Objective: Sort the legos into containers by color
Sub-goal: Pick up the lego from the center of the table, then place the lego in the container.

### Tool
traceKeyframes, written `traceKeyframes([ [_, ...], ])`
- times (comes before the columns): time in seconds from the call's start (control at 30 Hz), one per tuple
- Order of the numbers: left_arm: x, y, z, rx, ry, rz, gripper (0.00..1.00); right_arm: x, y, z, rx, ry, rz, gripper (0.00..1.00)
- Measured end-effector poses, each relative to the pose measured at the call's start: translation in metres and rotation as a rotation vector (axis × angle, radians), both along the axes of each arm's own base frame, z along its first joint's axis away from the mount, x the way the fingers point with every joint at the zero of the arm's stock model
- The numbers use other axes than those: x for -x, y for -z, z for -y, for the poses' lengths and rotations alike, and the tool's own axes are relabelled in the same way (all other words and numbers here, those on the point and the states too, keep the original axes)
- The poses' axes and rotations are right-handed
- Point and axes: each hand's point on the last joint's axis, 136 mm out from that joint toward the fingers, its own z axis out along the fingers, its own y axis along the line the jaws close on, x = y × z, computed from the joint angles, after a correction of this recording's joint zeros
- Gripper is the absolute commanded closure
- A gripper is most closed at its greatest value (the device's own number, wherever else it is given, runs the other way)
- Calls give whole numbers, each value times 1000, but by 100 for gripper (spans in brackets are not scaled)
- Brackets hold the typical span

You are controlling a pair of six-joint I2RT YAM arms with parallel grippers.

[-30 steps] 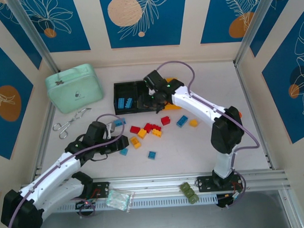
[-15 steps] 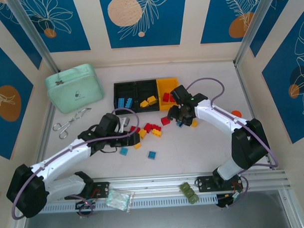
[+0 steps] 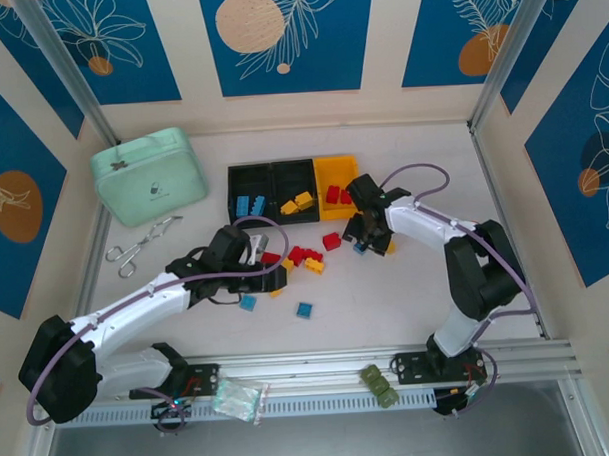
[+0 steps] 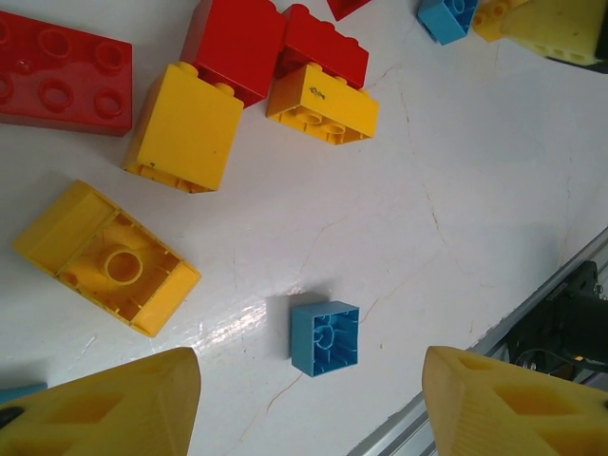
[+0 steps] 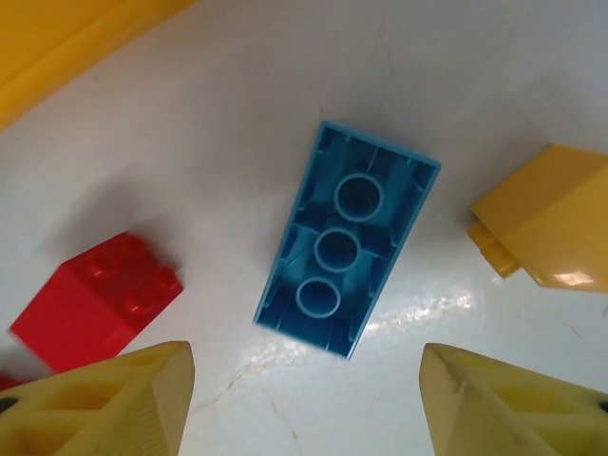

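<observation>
The three joined bins (image 3: 272, 174) sit at the far side of the surface (image 3: 407, 304), and each already takes one colour. Blue bricks are in the left black bin, yellow in the middle black one and red in the yellow one, roughly two apiece as far as the overhead view lets me count. The rest lie loose in front of them.

The right claw (image 5: 304, 366) hangs with its fingers apart and nothing between them. It straddles a long blue brick (image 5: 347, 237) that lies hollow side up just in front of the yellow bin. A red brick (image 5: 95, 299) and a yellow brick (image 5: 541, 228) lie near it, not touching it. This looks like lining up for a grab, with the left bin as the likely destination.

The left claw (image 4: 309, 380) is likewise spread and empty above a small blue brick (image 4: 325, 337), also hollow side up. Around it the wrist camera shows three yellow bricks, three red ones and a second blue at the top edge.
</observation>
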Motion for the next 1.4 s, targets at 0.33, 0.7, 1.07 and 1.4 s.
traceKeyframes([
  [0.33, -2, 1, -1, -9, -8, 7, 37, -3, 26, 1, 15, 33, -62, 61],
  [0.7, -2, 5, -2, -21, -11, -3, 38, -3, 20, -5, -4, 22, -46, 69],
  [1.07, 12, 36, -33, -109, -114, -56, 37, 1, -36, -41, -67, -87, 78, 69],
  [1.4, 31, 40, -89, -151, -289, -58, 36, -26, -84, -120, -141, -275, 187, 69],
])
